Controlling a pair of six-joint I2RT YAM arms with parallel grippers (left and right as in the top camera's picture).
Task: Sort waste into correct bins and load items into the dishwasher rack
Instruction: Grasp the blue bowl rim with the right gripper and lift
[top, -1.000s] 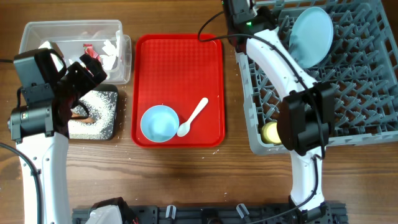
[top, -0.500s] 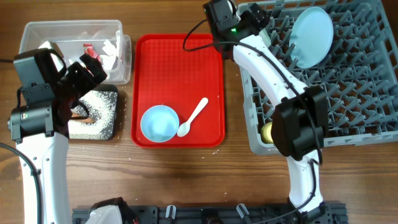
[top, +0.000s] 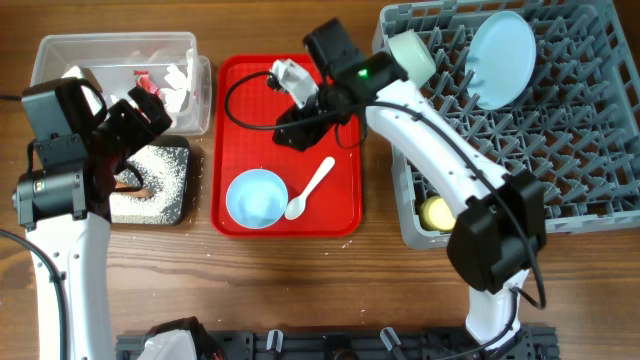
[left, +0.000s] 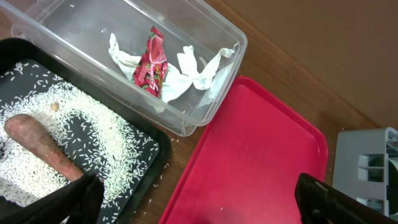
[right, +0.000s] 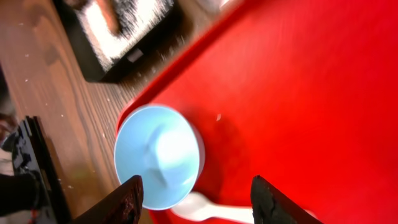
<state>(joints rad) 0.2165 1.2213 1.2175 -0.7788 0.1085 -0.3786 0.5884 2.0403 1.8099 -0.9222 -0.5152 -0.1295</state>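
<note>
The light blue bowl (top: 256, 197) and white plastic spoon (top: 312, 186) lie on the red serving tray (top: 290, 90). My right gripper (top: 315, 135) hovers open above that tray, behind the bowl (right: 158, 155) and spoon (right: 205, 208). The grey rack (top: 560, 150) holds the pale blue plate (top: 500, 58), a whitish bowl (top: 411, 55) and a yellow cup (top: 434, 212). The clear tub (top: 60, 50) holds a red wrapper (left: 151, 62) and white paper (left: 196, 68). The black tray (top: 183, 205) holds white grains (left: 93, 124) and a carrot-like piece (left: 40, 140). My left gripper (top: 135, 125) is open and empty above it.
The red serving tray sits between the bins and the rack, and its edge shows in the left wrist view (left: 249, 162). The rack's corner (left: 367, 162) shows at the right of that view. A few grains lie on the wood beside the black tray.
My right arm swung from the rack's back-left corner leftward and down over the red tray. The whitish bowl now shows in that rack corner. My left arm has not moved.
</note>
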